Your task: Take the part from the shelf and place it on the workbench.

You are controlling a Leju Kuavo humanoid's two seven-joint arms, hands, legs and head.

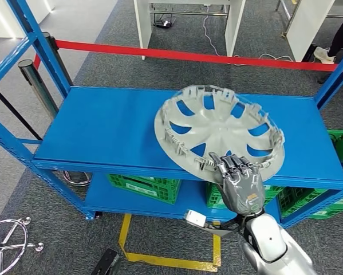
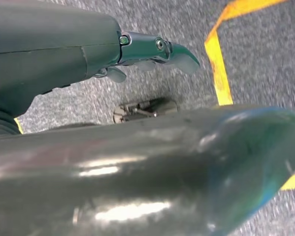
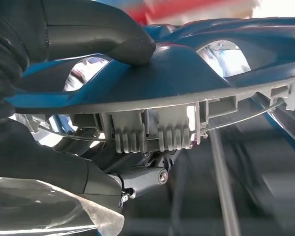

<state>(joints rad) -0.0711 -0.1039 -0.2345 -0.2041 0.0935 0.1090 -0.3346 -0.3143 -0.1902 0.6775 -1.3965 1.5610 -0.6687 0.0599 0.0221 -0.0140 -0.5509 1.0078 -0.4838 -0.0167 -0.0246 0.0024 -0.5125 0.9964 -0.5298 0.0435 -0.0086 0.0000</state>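
right hand grips wheel cover rim, tilted over blue shelf | left hand fingers: cannot tell

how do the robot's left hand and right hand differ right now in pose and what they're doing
The right hand is raised to the blue metal shelf and grips the rim of the round grey plastic wheel cover, thumb on one face, fingers on the other. The left hand hangs over grey carpet with yellow floor tape, holding nothing, fingers extended. Both are grey, many-fingered hands.
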